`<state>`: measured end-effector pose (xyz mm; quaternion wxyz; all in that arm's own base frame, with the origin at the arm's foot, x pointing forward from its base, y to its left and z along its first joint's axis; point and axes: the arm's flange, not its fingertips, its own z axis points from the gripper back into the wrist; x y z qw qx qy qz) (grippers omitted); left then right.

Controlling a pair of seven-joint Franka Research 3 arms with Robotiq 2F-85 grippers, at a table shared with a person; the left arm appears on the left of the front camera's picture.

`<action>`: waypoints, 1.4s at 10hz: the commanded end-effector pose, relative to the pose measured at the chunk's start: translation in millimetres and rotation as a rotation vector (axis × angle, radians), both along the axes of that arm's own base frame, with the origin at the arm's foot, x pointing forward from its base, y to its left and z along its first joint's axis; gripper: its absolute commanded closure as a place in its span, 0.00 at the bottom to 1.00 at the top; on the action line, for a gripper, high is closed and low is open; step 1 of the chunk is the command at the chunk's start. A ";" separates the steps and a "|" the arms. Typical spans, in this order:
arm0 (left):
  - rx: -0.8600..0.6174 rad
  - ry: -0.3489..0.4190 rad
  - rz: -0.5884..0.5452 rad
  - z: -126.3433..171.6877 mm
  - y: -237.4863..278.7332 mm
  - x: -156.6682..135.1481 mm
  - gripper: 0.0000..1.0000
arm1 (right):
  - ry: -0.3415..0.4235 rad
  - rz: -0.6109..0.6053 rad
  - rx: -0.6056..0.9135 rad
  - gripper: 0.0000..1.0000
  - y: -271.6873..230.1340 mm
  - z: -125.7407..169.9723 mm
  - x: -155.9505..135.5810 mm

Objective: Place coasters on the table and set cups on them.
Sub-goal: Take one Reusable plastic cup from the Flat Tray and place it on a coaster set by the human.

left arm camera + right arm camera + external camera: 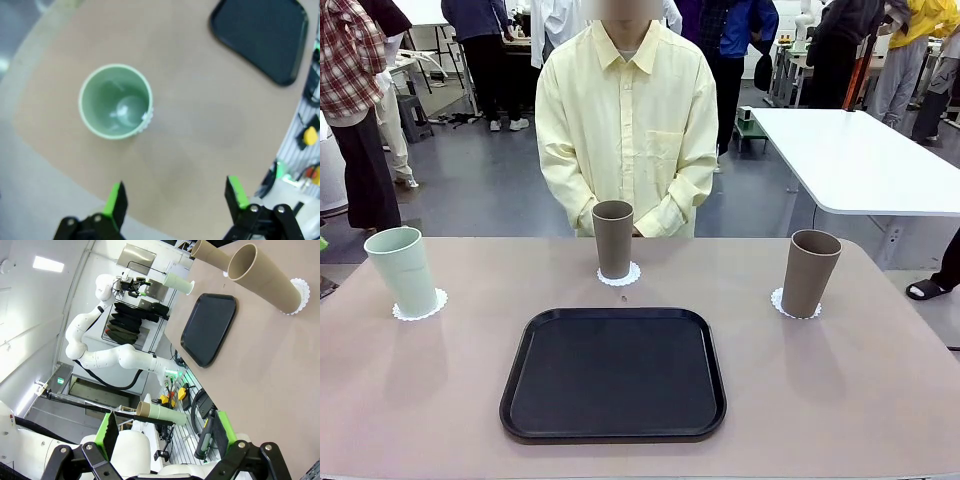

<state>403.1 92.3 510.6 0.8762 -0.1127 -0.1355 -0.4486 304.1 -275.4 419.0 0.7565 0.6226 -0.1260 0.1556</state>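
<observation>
Three cups stand upright on the table (880,400), each on a white lacy coaster. The mint green cup (402,270) is at the left on its coaster (420,308). One brown cup (613,238) stands in the far middle on a coaster (619,277). The other brown cup (809,272) stands at the right on a coaster (782,303). My left gripper (176,197) hangs open high above the table, beside the green cup (116,101). My right gripper (165,432) is open too, well back from the right brown cup (265,277) and its coaster (299,295).
A black rounded-square tray (613,372) lies bare in the near middle of the table. A person in a pale yellow shirt (625,120) stands at the far edge, hands clasped behind the middle cup. A white table (860,160) stands at the back right.
</observation>
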 end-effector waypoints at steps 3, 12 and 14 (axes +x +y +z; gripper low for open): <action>0.051 0.074 0.242 12.1 -2.1 -10.9 0.00 | 0.006 -0.002 0.001 0.00 -0.2 1.5 -0.7; -0.507 0.241 0.326 -1.6 46.0 -79.6 0.00 | 0.006 -0.002 0.001 0.00 -0.2 1.5 -0.7; -0.937 0.253 0.205 -17.0 102.2 -80.0 0.00 | 0.006 -0.002 0.001 0.00 -0.2 1.5 -0.7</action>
